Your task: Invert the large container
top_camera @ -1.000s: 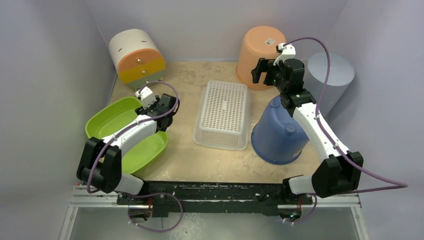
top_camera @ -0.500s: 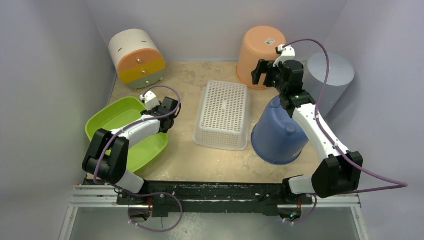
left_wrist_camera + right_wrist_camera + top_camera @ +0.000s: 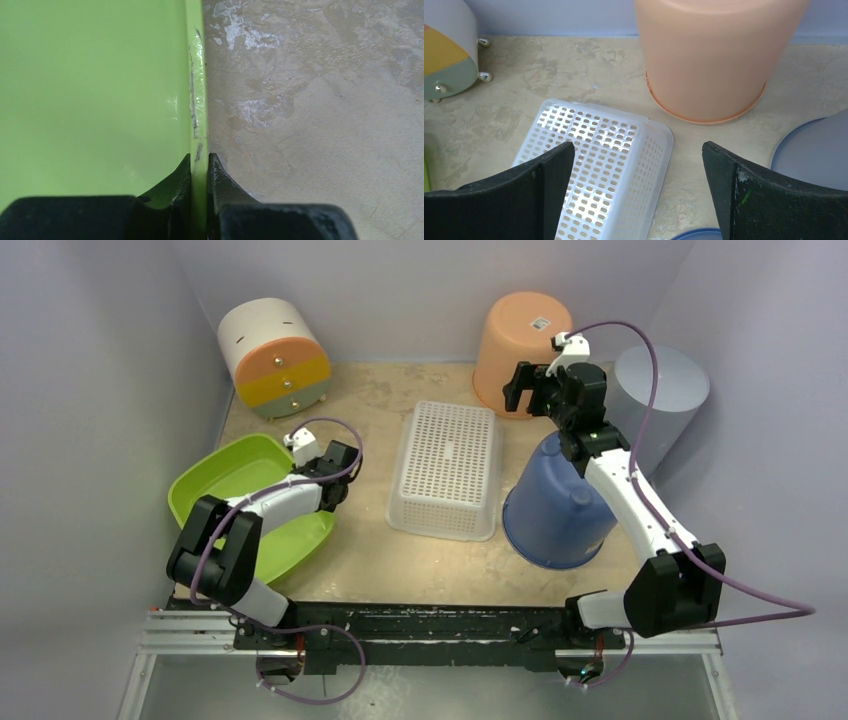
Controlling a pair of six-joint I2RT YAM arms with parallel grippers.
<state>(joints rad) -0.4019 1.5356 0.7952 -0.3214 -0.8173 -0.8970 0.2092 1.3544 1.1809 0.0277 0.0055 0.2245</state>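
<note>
Green basin (image 3: 222, 480) sits open side up at the left of the worktop (image 3: 370, 550), close to the left wall and directly in front of my left arm. The left fingers (image 3: 334, 487) have clamped its right-hand rim: in the left wrist view the 2 fingers (image 3: 200, 162) pinch the thin green lip (image 3: 197, 100), 1 inside the basin (image 3: 90, 90) and 1 outside over bare worktop (image 3: 310, 100). The rim runs straight away from the fingers, so I judge the flip has to pivot about the basin's opposite, wall-side edge.

The right fingers (image 3: 528, 393) hang wide open and empty, high above the far right, looking down on the white perforated basket (image 3: 594, 150) and the orange bucket (image 3: 709, 55). They are well apart from the basin, so this is the left arm's job. My concern is the wall crowding the roll.
</note>
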